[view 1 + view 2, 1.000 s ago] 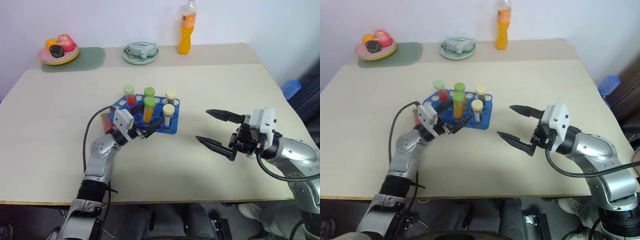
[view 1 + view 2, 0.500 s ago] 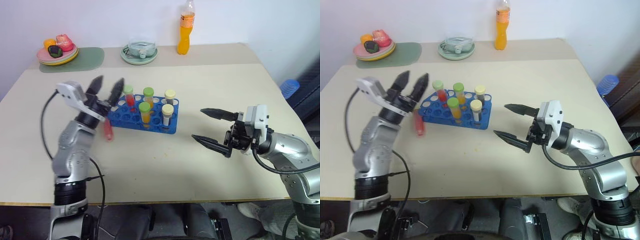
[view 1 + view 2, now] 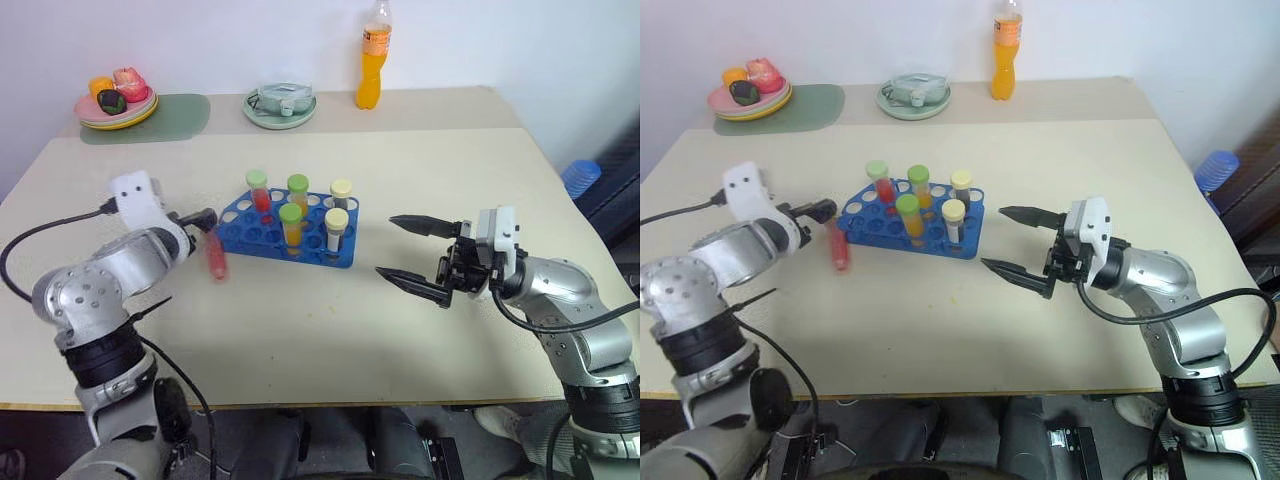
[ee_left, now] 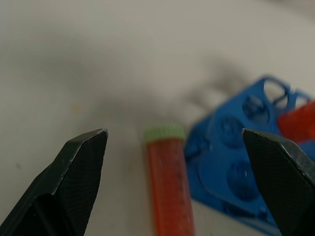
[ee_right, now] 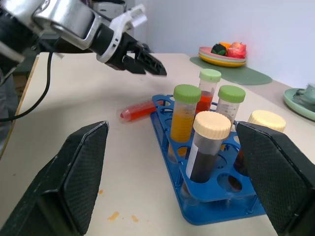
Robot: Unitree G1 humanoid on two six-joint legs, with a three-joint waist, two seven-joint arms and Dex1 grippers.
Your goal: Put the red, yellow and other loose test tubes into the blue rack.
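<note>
Head views: bright blue plastic test-tube rack with rows of round holes (image 3: 268,228) sits mid-table on the beige tabletop (image 3: 400,170), five capped tubes upright in it. One loose clear tube of red liquid (image 3: 214,254) lies flat on the table, just beside the rack's end nearer the table's left edge. My left gripper (image 3: 200,216) hovers beside that end of the rack, above the lying tube, holding nothing. My right gripper (image 3: 408,254) hangs between the rack and the table's right edge, fingers spread, empty. At the far edge: tall orange drink bottle (image 3: 372,62), pale green round dish (image 3: 281,106), plate of toy food on a green mat (image 3: 118,100). Left wrist view: my black fingers (image 4: 74,182) stand wide apart, the red tube's green cap (image 4: 164,132) between them, rack just beside it. Right wrist view: fingers (image 5: 74,172) released wide, rack and upright tubes in front.
</note>
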